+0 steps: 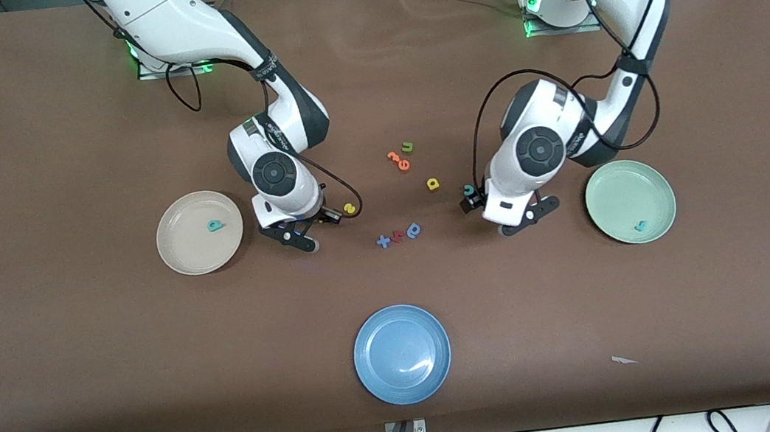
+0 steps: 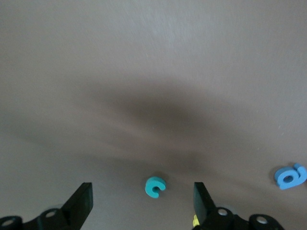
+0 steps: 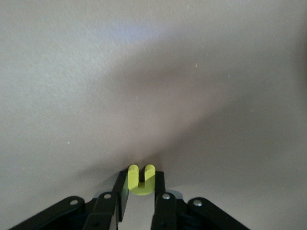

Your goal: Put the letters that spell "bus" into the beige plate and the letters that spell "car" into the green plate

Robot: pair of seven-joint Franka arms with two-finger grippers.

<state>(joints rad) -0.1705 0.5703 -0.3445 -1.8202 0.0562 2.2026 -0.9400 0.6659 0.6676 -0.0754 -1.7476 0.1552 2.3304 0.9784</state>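
Right gripper pinches a yellow "u" over the table. Left gripper hangs wide open above a teal "c", empty.

The left arm's wrist partly hides the teal c; the orange letters stay unreadable.

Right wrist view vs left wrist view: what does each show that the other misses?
Only the right wrist view: the right gripper shut on the yellow "u", pinched between its fingers above bare table.

Only the left wrist view: the left gripper open, its fingers standing either side of the teal "c", which lies flat on the table; a blue rounded letter lies off to one side.

Both: the brown table under the gripper, a dark shadow across it, and no plate in sight.
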